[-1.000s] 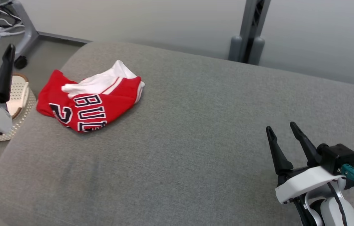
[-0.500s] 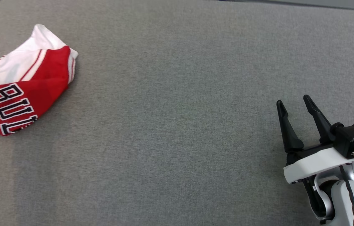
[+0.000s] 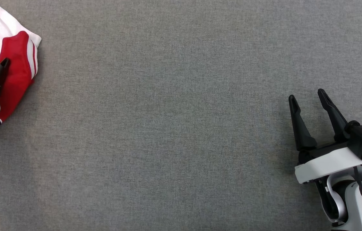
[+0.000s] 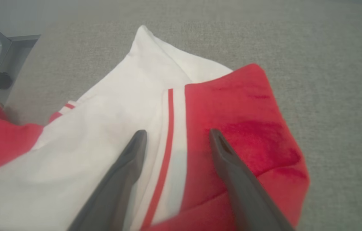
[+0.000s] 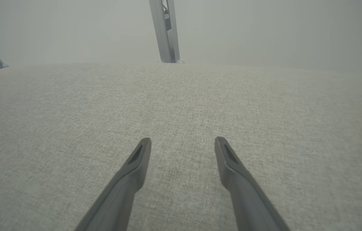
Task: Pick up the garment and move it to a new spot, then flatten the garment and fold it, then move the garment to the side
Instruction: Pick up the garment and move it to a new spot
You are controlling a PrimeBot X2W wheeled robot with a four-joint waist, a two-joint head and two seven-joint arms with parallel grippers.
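Low on the right, the right gripper (image 3: 306, 93) hovers over the grey woven fabric surface (image 3: 168, 112), its dark fingers spread and holding nothing. At the left edge of this surface lies the crumpled red and white jersey garment (image 4: 242, 106), with the left gripper (image 4: 177, 131) close above it, fingers spread, gripping nothing. Beyond the far edge stands a grey metal post (image 5: 165, 32).
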